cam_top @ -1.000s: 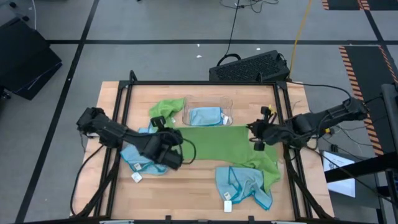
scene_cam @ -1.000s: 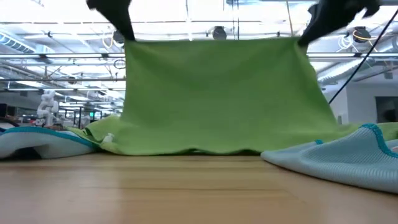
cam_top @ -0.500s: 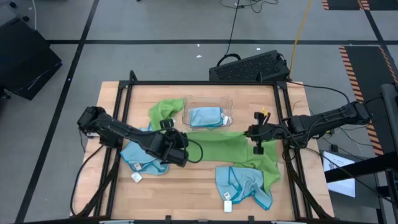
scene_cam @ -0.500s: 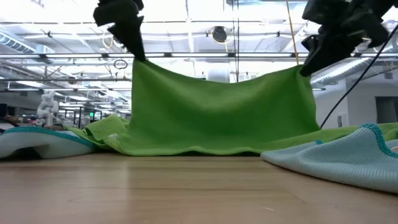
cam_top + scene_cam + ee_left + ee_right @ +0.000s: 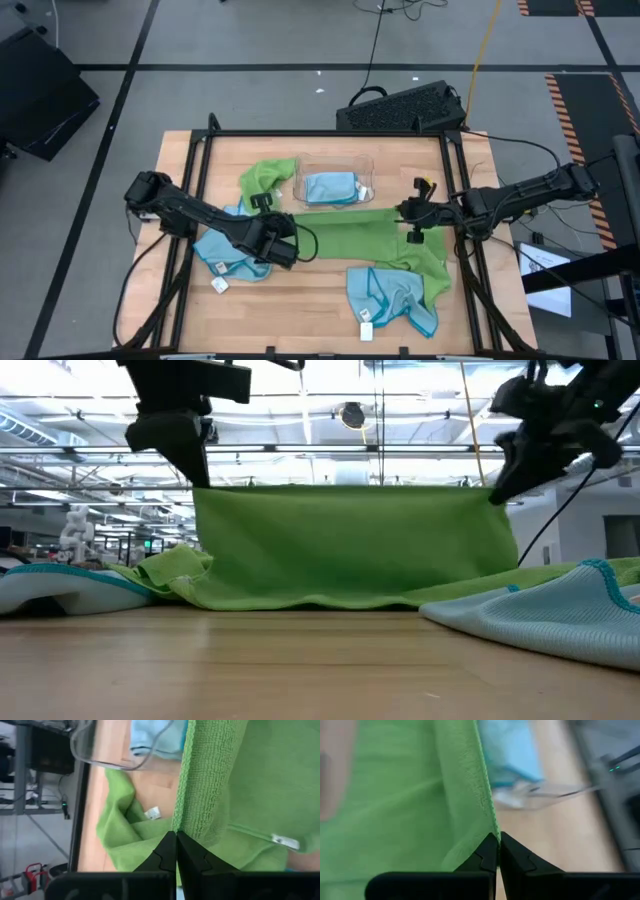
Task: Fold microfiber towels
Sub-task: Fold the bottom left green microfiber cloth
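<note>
A lime green microfiber towel [image 5: 350,235] hangs as a sheet [image 5: 350,545] between my two grippers, with its lower part resting on the table. My left gripper [image 5: 291,238] is shut on its upper left corner and shows in the low view at the left [image 5: 197,482]. My right gripper [image 5: 404,214] is shut on the upper right corner and shows there at the right [image 5: 495,495]. Other towels lie loose: a light blue one [image 5: 225,255] under the left arm, a green one [image 5: 265,180] at the far left, and a light blue one [image 5: 390,295] near the front. My left gripper pinches the towel's upper left corner [image 5: 176,826] between its two fingertips, slanting down from the table's left. The top edge runs taut and level away from it; the cloth hangs below, its bottom on the table. My right gripper pinches the upper right corner [image 5: 493,831] between its two fingertips, slanting down from the table's right. The cloth hangs below the fingers, and the edge between the two grippers is drawn straight.
A clear plastic tray [image 5: 305,165] at the far middle holds a folded light blue towel [image 5: 330,187]. More green cloth [image 5: 432,268] lies bunched near the right edge. A black case [image 5: 400,108] sits beyond the far edge. Bare wood shows at the front middle [image 5: 300,660].
Both grippers have come down with the green towel, still shut on its corners. The top edge sagged in the middle half a second ago and is straight and taut again now, lower than before. More of the cloth's lower part lies on the table.
</note>
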You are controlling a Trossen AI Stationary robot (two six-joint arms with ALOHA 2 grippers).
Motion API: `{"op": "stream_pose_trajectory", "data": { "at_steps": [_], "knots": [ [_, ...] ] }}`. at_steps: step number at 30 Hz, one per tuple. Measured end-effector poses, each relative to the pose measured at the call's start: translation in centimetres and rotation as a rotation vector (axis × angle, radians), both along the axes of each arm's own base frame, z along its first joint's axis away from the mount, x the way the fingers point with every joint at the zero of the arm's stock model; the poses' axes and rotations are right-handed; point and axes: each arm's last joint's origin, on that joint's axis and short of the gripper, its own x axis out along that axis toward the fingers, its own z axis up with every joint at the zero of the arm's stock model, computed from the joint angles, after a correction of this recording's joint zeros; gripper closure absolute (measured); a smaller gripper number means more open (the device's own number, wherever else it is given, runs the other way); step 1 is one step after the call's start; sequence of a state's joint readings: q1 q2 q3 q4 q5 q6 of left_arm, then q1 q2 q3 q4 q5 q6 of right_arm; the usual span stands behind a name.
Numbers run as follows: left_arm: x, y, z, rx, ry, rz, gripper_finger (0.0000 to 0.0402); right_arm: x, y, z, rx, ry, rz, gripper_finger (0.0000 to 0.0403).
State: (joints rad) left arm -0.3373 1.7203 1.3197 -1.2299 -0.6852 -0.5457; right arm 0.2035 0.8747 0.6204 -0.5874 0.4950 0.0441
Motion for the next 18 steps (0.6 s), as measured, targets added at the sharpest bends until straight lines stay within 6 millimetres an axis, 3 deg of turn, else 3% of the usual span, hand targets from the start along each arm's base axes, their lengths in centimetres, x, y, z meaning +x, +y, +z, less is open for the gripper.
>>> {"op": "stream_pose_trajectory", "data": {
  "at_steps": [6,18],
  "knots": [
    [0.4,0.6,0.2,0.077,-0.057,0.017,0.0396,-0.4,-0.6,0.6,-0.203,0.007,-0.018,0.0399],
    [1.0,1.4,0.2,0.073,-0.073,0.025,0.0396,-0.6,-0.8,0.9,-0.144,-0.022,-0.021,0.0399]
  ]
}}
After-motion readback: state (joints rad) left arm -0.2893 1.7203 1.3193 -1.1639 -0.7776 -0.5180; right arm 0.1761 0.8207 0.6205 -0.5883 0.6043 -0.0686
